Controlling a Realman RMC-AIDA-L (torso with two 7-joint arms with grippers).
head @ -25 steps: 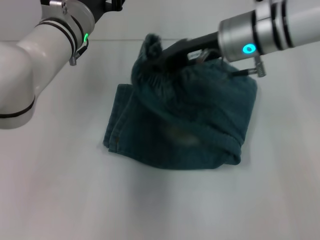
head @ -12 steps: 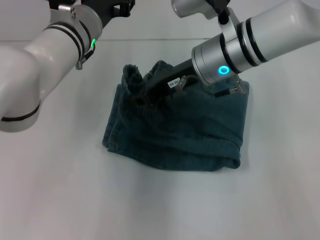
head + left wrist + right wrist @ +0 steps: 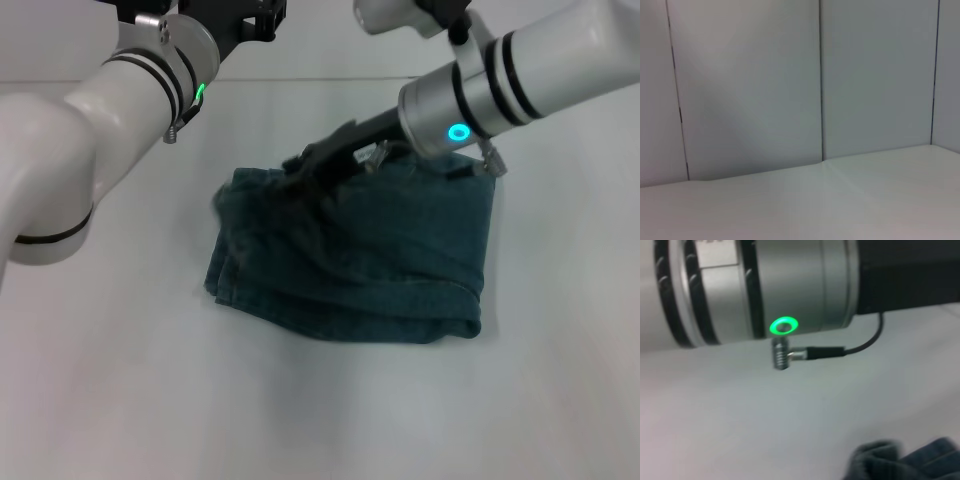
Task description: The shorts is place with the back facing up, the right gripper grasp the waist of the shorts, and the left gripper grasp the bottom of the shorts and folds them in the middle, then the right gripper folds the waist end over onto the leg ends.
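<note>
The blue-green denim shorts [image 3: 380, 260] lie folded into a compact block at the table's middle. The waist end [image 3: 245, 205] is still dropping, rumpled, over the leg hems [image 3: 225, 278] on the block's left side. My right gripper [image 3: 305, 168] hovers just above the block's far left corner, opening to release the waist end. My left gripper [image 3: 245, 18] is raised at the far left, away from the cloth. In the right wrist view a dark corner of the shorts [image 3: 905, 462] shows low down. The left wrist view shows neither the shorts nor a gripper.
The left arm's silver cuff [image 3: 790, 285] with its green light and cable fills the upper part of the right wrist view. The pale table [image 3: 320, 410] surrounds the shorts. Grey wall panels [image 3: 745, 85] stand behind the table's far edge.
The right gripper carried the lifted waist end down toward the leg ends. The fabric is now dropping and the gripper is opening to release it. The left arm shifted slightly right.
</note>
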